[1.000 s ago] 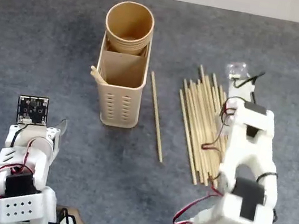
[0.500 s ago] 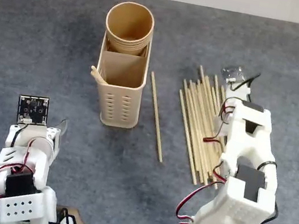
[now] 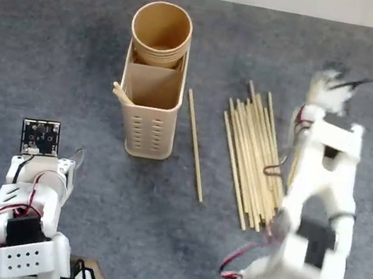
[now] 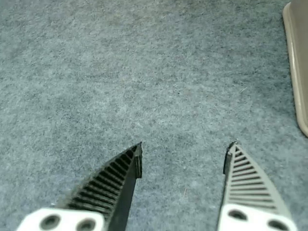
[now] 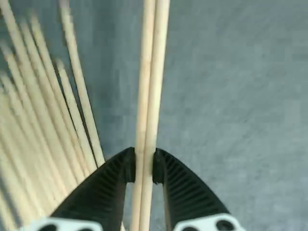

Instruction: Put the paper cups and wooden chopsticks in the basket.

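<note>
Now we hold two chopsticks pinched in the right gripper — paired for the basket — left gripper wide open.

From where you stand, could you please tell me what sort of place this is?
Probably a robot practice bench, not a kitchen: two small white arms sit at a grey felt-covered table, with a slotted basket holding paper cups and loose chopsticks laid out beside it.

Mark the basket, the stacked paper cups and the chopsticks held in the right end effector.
basket [image 3: 148, 133], high view, perforated front wall.
paper cups [image 3: 161, 31], high view, inner wall of top cup.
gripped chopsticks [image 5: 149, 72], right wrist view, shaft beyond the grip.
</note>
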Controlling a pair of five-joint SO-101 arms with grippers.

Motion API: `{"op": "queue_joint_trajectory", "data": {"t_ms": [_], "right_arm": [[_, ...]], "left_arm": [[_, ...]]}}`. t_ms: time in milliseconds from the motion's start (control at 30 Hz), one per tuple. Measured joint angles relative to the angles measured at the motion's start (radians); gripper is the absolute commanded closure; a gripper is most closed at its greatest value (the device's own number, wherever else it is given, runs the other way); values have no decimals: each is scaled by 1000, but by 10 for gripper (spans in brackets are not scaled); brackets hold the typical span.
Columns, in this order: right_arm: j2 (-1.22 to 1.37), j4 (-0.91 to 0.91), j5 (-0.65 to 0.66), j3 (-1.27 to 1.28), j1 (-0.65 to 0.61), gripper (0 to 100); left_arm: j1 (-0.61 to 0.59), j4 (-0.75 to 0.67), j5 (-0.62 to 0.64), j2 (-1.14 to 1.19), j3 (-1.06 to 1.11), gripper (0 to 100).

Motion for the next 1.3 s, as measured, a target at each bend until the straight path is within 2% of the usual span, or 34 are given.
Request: {"op": "queue_joint_trajectory", "data": {"t_ms": [133,233,467,667,933,1033,1133,1300], "right_arm": [[-281,-12,-158,-8,-109,994],[-456,-137,-230,-6,-227,994],[-671,-468,-247,81,-505,994],[-681,-632,-255,175,-643,994],[-681,-887,-255,525,-709,984],[-681,-924,-255,623,-709,881],[-681,-916,-255,646,-709,785],[-684,-749,-255,528,-709,796]], "left_arm": [[0,0,0,0,0,723],[0,0,0,0,0,723],[0,0,0,0,0,723],[0,0,0,0,0,723],[0,0,0,0,0,723],[0,0,0,0,0,723],[0,0,0,0,0,723],[0,0,0,0,0,723]]}}
